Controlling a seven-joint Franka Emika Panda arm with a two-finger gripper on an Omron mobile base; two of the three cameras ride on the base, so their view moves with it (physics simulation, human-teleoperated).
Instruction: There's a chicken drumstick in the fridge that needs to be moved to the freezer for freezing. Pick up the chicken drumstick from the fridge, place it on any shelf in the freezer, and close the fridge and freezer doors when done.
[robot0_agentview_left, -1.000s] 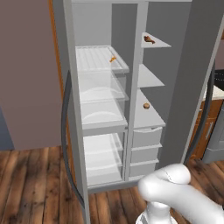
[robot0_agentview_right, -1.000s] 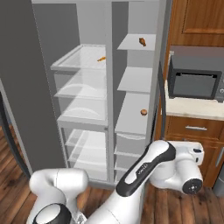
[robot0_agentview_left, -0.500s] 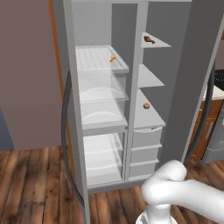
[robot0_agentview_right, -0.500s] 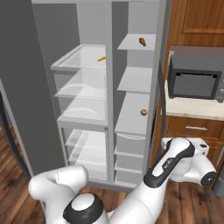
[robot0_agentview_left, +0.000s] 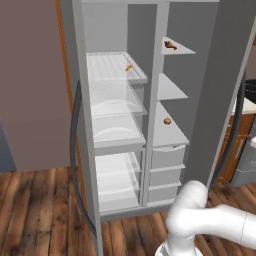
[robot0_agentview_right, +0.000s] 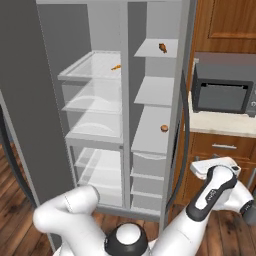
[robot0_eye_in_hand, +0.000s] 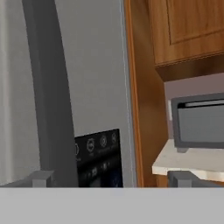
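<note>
The brown chicken drumstick (robot0_agentview_left: 170, 45) (robot0_agentview_right: 162, 47) lies on the top shelf of the fridge compartment (robot0_agentview_left: 172, 90), on the right. The freezer compartment (robot0_agentview_left: 117, 130) (robot0_agentview_right: 95, 115) with wire shelves stands beside it on the left. Both doors are swung open. My gripper (robot0_eye_in_hand: 111, 181) is open with nothing between its fingertips (robot0_eye_in_hand: 42, 178). It is low and to the right of the fridge, and faces the outer side of the right door (robot0_eye_in_hand: 87, 87) with its dark handle and control panel.
A small orange item (robot0_agentview_left: 129, 67) (robot0_agentview_right: 115, 67) lies on the freezer's top shelf, and a round brown item (robot0_agentview_left: 167, 120) (robot0_agentview_right: 164, 128) on a lower fridge shelf. A microwave (robot0_agentview_right: 222, 90) (robot0_eye_in_hand: 199, 120) sits on the counter (robot0_agentview_right: 220, 122) to the right. The left door (robot0_agentview_left: 30, 85) stands open.
My arm has swung to the right and a little higher, carrying the hand past the right door's edge. The gripper has stayed open. Nothing in the fridge has moved.
</note>
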